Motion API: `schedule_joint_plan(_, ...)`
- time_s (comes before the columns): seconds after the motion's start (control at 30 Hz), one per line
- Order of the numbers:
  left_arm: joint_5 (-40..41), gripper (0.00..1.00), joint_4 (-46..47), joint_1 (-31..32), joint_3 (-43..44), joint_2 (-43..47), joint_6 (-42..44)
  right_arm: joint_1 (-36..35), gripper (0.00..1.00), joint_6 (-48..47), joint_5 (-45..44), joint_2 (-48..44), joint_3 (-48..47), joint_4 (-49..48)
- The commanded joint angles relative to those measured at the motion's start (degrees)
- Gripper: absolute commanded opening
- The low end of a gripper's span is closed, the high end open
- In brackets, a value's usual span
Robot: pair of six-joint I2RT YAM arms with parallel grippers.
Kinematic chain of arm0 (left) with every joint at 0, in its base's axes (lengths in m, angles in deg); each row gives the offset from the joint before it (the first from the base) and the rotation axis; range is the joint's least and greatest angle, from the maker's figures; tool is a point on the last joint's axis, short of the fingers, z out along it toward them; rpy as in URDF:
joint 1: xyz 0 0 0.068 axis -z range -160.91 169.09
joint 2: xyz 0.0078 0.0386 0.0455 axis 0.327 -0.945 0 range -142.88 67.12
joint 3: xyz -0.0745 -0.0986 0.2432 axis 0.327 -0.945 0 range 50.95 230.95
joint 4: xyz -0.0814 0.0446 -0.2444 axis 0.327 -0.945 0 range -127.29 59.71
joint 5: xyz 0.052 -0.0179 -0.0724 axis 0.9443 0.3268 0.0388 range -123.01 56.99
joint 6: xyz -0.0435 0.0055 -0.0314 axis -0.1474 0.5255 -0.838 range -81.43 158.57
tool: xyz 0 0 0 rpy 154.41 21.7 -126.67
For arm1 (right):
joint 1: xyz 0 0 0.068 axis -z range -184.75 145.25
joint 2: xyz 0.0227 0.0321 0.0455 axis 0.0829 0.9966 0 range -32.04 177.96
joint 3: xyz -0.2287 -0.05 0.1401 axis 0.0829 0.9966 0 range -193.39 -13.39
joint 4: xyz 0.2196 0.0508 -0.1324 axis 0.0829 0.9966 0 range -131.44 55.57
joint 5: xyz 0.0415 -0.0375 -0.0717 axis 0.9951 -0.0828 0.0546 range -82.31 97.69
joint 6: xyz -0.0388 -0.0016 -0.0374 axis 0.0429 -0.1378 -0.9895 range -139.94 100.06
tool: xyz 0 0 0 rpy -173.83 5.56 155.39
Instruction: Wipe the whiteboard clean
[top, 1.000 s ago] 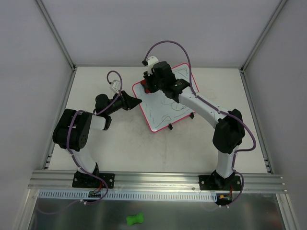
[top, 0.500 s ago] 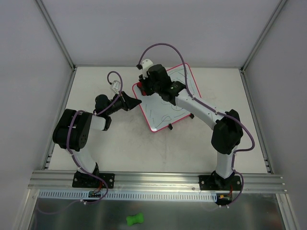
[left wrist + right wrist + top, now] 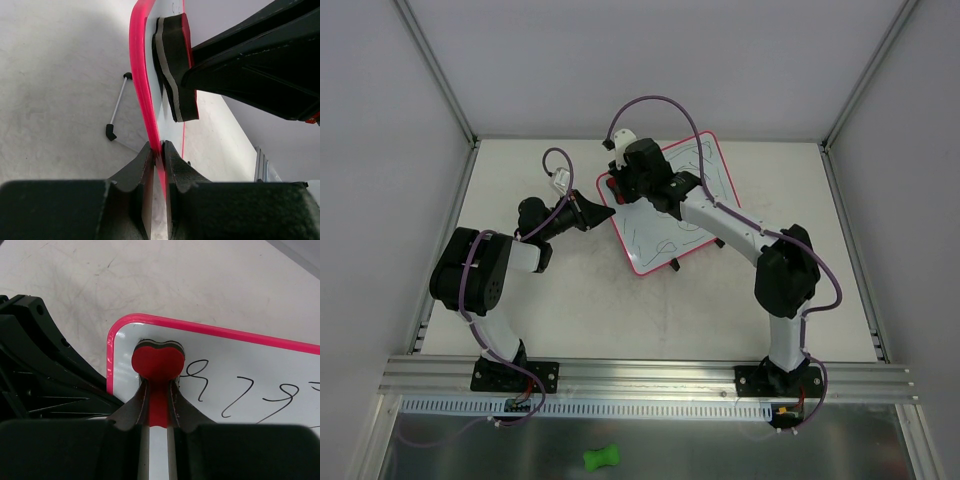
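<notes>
Wiping step: left gripper (image 3: 159, 150) clamps the whiteboard (image 3: 140, 75) edge; right gripper (image 3: 158, 392) grasps the eraser (image 3: 158, 362). Next move likely calls for sweeping across the scribbles (image 3: 240, 395).

Black-and-white arms (image 3: 720, 215) trail looping purple cables (image 3: 655, 98) (white connector ends).

Bright even light; soft shadow under whiteboard (image 3: 660, 236).

Your counter (image 3: 590, 320): pale, scuffed. The scribbled whiteboard (image 3: 650, 238) sits on it, upper centre of frame, skewed.
</notes>
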Motion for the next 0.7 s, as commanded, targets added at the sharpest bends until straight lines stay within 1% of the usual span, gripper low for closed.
schedule_joint_plan(0.0,-2.4,0.0,2.7,0.6,0.7,-0.2,3.4,-0.4,0.0,-0.6,1.7,-0.4,-2.7,-1.3)
schedule_joint_plan(0.3,-1.9,0.0,2.2,0.7,0.8,0.2,3.8,-0.6,0.0,-1.7,-0.1,1.9,-2.3,-1.6)
schedule_joint_plan(0.4,-1.4,0.0,2.1,0.7,0.6,0.4,3.8,-0.5,0.0,-1.9,-2.4,2.0,-1.4,-1.8)
schedule_joint_plan(0.43,-1.2,0.0,2.1,0.7,0.5,0.5,3.9,-0.4,0.0,-2.0,-4.4,1.8,-1.2,-1.9)
schedule_joint_plan(0.53,-1.0,0.0,1.8,0.7,0.3,1.0,4.5,0.6,0.0,-1.0,-7.2,0.7,0.2,-1.9)
schedule_joint_plan(0.67,-1.0,0.0,1.3,0.8,0.3,1.4,4.9,4.2,0.0,2.1,-9.0,-0.7,2.3,-1.9)
